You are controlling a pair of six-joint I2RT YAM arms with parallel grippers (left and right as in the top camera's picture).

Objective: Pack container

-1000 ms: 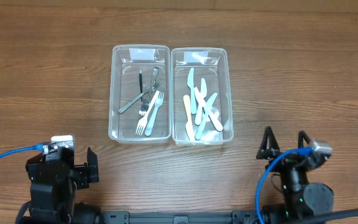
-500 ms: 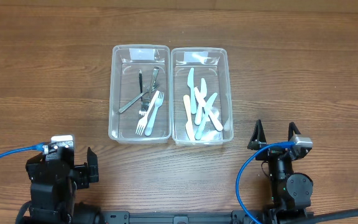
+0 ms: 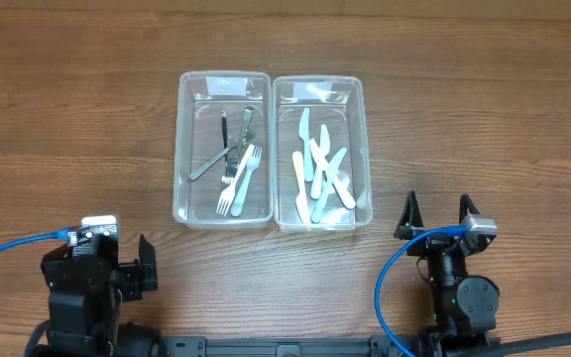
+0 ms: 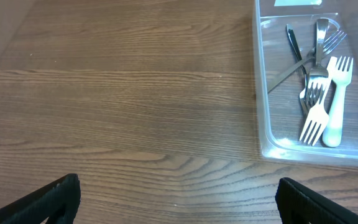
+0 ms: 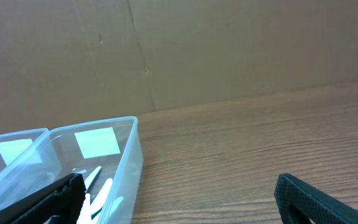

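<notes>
Ahead-left of R pincer (image 3: 436, 205), knife bin (image 3: 351, 127), apart

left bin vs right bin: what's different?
1. Contents: the left bin holds forks; the right bin holds knives.
2. Material: the left bin mixes metal and white plastic pieces; the right bin's pieces all look like pale plastic, in light blue, white and cream.

Shared: both are clear, lidless rectangular tubs standing side by side, each with a pale label at the far end and its cutlery loosely piled.
</notes>
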